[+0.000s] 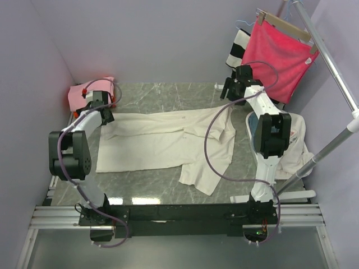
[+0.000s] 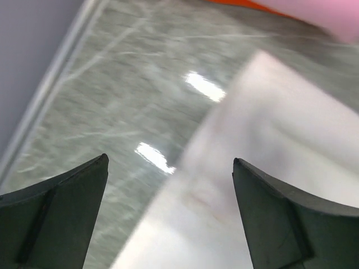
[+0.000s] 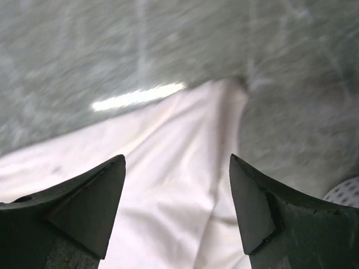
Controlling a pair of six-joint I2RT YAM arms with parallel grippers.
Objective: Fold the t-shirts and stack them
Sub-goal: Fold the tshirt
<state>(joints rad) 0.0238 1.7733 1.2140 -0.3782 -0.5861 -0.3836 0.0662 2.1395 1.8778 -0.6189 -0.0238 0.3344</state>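
Seen from overhead, a cream t-shirt lies spread flat across the middle of a grey marbled tabletop. The left end effector hangs over its far left corner and the right end effector over its far right end. Both wrist views, though blurred, show the jaws spread wide and gripping nothing, with cream cloth below. A pink t-shirt sits in the far left corner, partly hidden by the left arm. The orange-red t-shirt shows only as a sliver, mostly covered by the pink one. Another white cloth lies half hidden behind the right arm; any print on it is too small to read.
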